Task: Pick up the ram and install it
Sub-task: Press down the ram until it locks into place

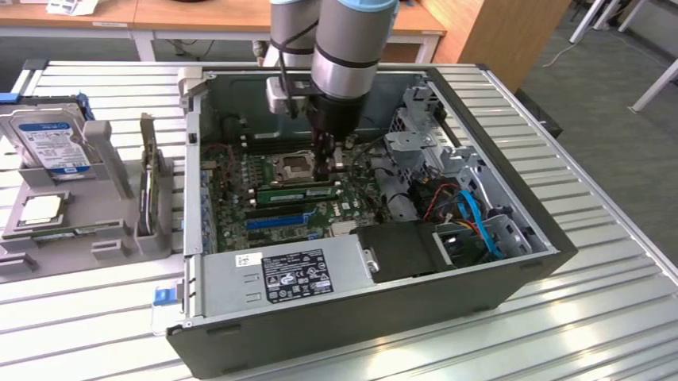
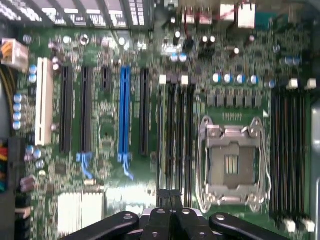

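Ram (image 1: 300,193) is standing on edge in what seems to be a motherboard slot inside the computer case (image 1: 317,333), its long axis running from the exterior view's left to its right. Pincer (image 1: 330,165), fingers pressed together, is hanging just above the stick's right end, close beside the processor socket (image 1: 291,165).

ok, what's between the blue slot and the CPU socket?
Wrist view: past the blue slot, one black expansion slot, then a bank of black memory slots beside the CPU socket.
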